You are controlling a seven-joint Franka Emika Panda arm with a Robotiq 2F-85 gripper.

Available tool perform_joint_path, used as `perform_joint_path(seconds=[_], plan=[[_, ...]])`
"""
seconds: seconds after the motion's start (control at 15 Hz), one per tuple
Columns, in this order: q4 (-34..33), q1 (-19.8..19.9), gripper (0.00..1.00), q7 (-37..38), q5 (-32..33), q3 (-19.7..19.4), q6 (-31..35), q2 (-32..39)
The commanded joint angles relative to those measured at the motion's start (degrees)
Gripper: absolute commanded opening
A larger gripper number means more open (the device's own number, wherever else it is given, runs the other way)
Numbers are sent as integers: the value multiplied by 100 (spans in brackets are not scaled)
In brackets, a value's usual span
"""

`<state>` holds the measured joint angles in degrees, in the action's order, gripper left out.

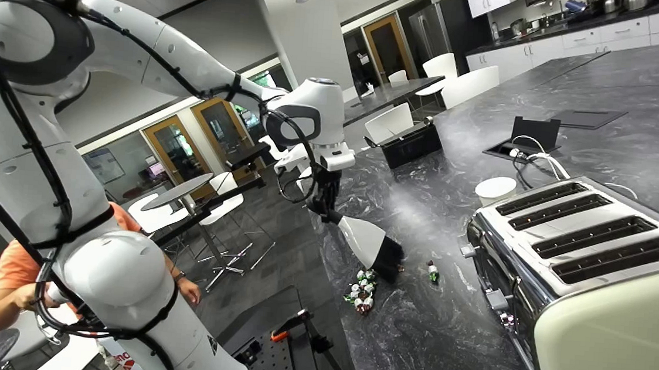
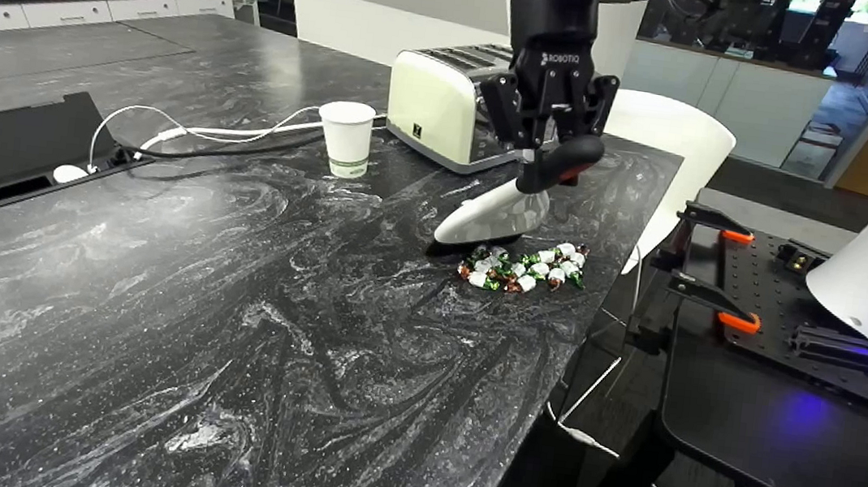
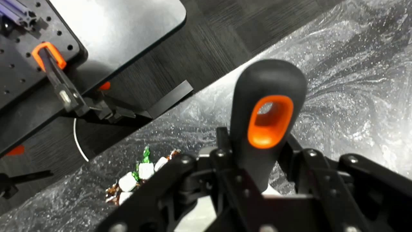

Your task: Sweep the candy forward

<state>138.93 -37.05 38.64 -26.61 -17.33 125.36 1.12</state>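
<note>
One end effector [image 3: 257, 145] is closed as far as the black handle [image 3: 270, 75] between its two fingers lets it, and so has hold of one brush [image 2: 496, 214]. The brush slants down to the surface [image 2: 227, 334]; its single orange-lined hole [image 3: 264, 141] shows plainly in the wrist view, its dark bristles [image 1: 389, 259] in an exterior view. Just beside the bristles lies the candy [image 2: 521, 271], near the edge of the surface: a cluster of white pieces with green and brown wrapper ends, too crowded to count; whether it touches the brush I cannot tell. The wrist view takes in only part of it, with at least four white pieces distinct. One lone candy [image 1: 433, 272] lies apart, between the brush and one cream toaster [image 1: 605, 348], seen in an exterior view and not in the wrist view. The toaster has four slots [image 1: 594, 236]; near it, in both exterior views, stand one paper cup [image 2: 348, 140] and one raised black flap [image 2: 21, 135] with white cords [image 2: 168, 135]. Beyond the edge, in an exterior view, two orange-tipped clamps [image 2: 740, 321] sit on a black stand [image 2: 711, 389]. Only in an exterior view appears one person [image 1: 11, 269] in orange, partly hidden by the arm [image 1: 113, 280].
</note>
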Motion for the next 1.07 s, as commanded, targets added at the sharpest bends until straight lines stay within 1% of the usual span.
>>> perform_joint_path(seconds=[0.0, 0.07, 0.2, 0.27, 0.4, 0.53, 0.73, 1.0], plan=[[380, 1116, 14, 156, -234, 1223, 297, -412], [450, 1367, 14, 138, -288, 1509, 470, -478], [619, 1705, 14, 272, -171, 1921, 1077, -627], [676, 1843, 14, 255, -183, 2064, 1321, -685], [741, 2083, 14, 484, -12, 2262, 1656, -734], [739, 2304, 14, 797, 299, 2366, 1818, -718], [661, 2603, 14, 1248, 880, 2392, 1946, -553], [464, 2861, 14, 1277, 1181, 2329, 2101, -116]])
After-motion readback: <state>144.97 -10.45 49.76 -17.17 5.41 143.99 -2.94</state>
